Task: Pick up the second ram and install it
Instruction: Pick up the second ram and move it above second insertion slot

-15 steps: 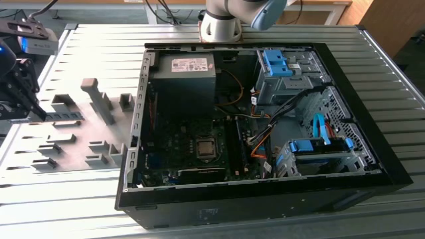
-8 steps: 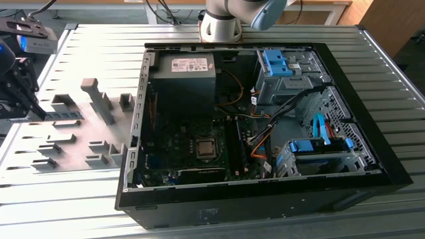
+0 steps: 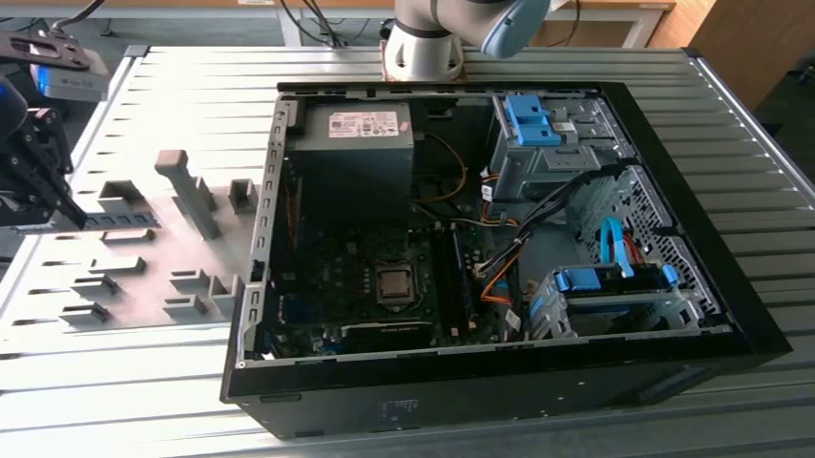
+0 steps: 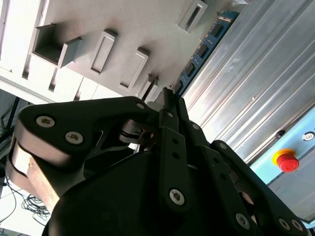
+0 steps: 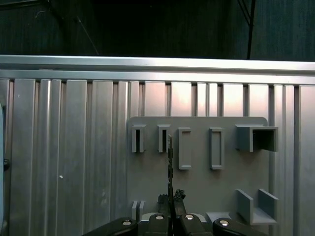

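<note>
My gripper is shut on the second ram, a thin blue stick with dark chips that reaches out from the fingertips past the edge of the grey fixture plate. In the first wrist view the ram shows edge-on as a thin dark line rising from the gripper, in front of the plate's slotted blocks. In the exterior view the gripper hangs at the far left over the fixture plate, well away from the open computer case and its motherboard.
Upright grey blocks stand on the fixture plate between the gripper and the case. Inside the case are a power supply, blue drive brackets and loose cables. A red stop button sits beyond the ribbed table.
</note>
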Controlling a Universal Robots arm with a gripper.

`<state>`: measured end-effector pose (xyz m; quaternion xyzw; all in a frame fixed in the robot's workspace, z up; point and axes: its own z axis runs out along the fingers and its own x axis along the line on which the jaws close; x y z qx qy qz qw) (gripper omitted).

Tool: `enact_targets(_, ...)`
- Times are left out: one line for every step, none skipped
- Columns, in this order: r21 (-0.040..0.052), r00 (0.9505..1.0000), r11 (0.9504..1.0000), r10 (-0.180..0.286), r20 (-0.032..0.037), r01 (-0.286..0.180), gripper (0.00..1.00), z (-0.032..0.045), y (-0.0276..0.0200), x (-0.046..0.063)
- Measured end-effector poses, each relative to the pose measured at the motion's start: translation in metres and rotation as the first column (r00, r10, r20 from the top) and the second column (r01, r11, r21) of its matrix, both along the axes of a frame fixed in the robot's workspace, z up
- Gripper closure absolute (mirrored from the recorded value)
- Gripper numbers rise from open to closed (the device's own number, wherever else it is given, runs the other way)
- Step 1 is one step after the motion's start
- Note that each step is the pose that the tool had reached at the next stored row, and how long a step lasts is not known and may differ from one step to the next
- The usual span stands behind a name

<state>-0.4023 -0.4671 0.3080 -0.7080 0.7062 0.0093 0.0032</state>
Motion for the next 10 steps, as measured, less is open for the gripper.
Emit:
enact_targets(-0.0001,1.0,1.0,0.0,-0.0001,0.0,0.86,0.0003,0.0,0.0)
enact_targets(-0.0001,1.0,1.0,0.0,-0.0001,0.0,0.86,0.0006,0.0,0.0)
enact_targets(-0.0001,1.0,1.0,0.0,0.0,0.0,0.86,0.0008,0.0,0.0)
enact_targets(-0.0001,1.0,1.0,0.0,0.0,0.0,0.86,0.0009,0.0,0.0)
enact_targets(0.0006,1.0,1.0,0.0,-0.0001,0.0,0.86,0.0013,0.0,0.0)
enact_targets(0.0007,1.0,1.0,0.0,-0.0001,0.0,0.86,0.0012,0.0,0.0)
enact_targets(0.0008,1.0,1.0,0.0,0.0,0.0,0.86,0.0012,0.0,0.0)
enact_targets(0.0009,1.0,1.0,0.0,0.0,0.0,0.86,0.0013,0.0,0.0)
enact_targets(0.0008,1.0,1.0,0.0,0.0,0.0,0.86,0.0015,0.0,0.0)
enact_targets(0.0008,1.0,1.0,0.0,0.0,0.0,0.86,0.0017,0.0,0.0)
